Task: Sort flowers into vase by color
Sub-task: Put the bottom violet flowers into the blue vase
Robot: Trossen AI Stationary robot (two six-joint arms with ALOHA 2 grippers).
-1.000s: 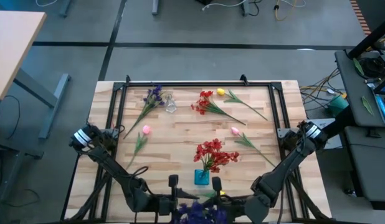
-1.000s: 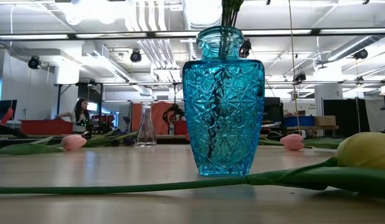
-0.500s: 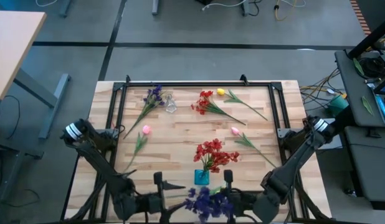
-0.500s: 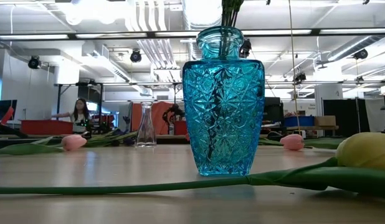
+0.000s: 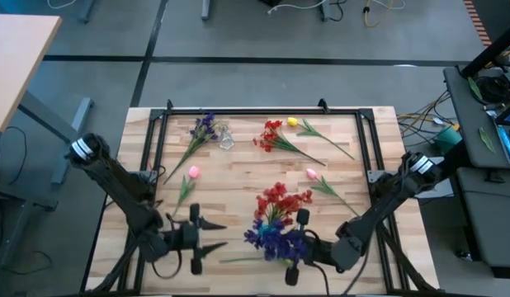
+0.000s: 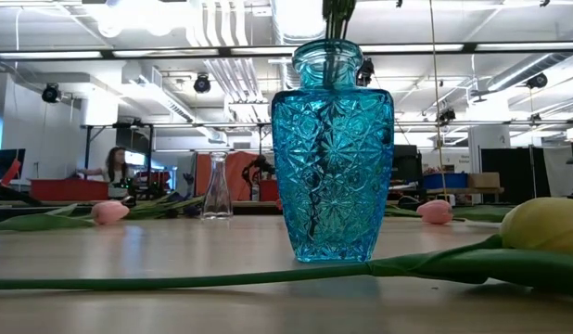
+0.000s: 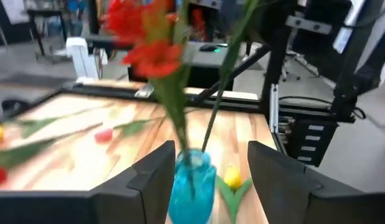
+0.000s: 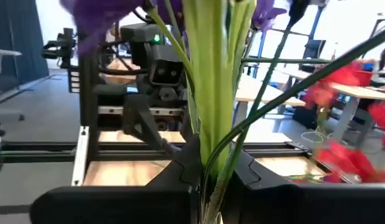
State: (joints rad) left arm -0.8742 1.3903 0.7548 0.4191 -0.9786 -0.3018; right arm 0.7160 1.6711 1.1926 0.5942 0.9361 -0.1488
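Across the wooden table point(image 5: 238, 177) we see loose flowers point(image 5: 280, 139) and a blue vase point(image 6: 331, 148) of red blooms point(image 5: 277, 200). Our right gripper point(image 5: 295, 244) clamps a purple cluster point(image 5: 274, 240) beside it; our left gripper point(image 5: 207, 238) stands open, empty.

R gripper point(image 5: 290, 247) has carried the purple cluster point(image 5: 274, 239) up from desk's near edge to over the blue vase point(image 6: 331, 153); L gripper point(image 5: 207, 237) backed off leftward, empty.

Ceiling strip lights point(image 6: 175, 51) are lighting everything evenly, with shadows staying soft. The red flower cluster point(image 7: 146, 37) is smearing with motion blur, and the purple blooms point(image 8: 99, 12) around 11 o'clock are blurring too.
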